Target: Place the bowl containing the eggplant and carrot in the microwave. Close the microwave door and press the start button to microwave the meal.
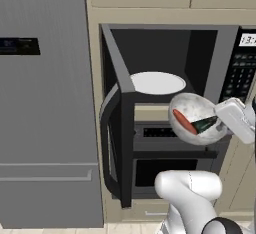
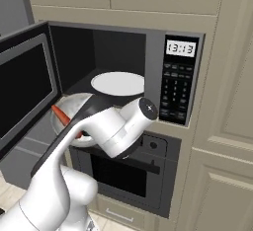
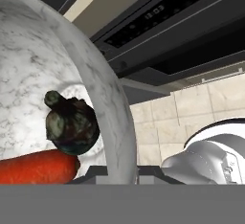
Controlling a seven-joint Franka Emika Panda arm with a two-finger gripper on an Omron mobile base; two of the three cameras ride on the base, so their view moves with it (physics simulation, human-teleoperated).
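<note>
Marble bowl [image 1: 192, 113] before microwave [image 1: 165, 68], beige cabinets [image 2: 227, 101]

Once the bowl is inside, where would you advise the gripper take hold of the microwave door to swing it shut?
Probably the curved vertical handle on the microwave door, at its free outer edge. The door stands wide open to the left, so coming from its left, outer side and pushing toward the cavity should close it.

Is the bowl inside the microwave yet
Not yet. The bowl hangs tilted in front of the open microwave, whose turntable plate is bare.
</note>
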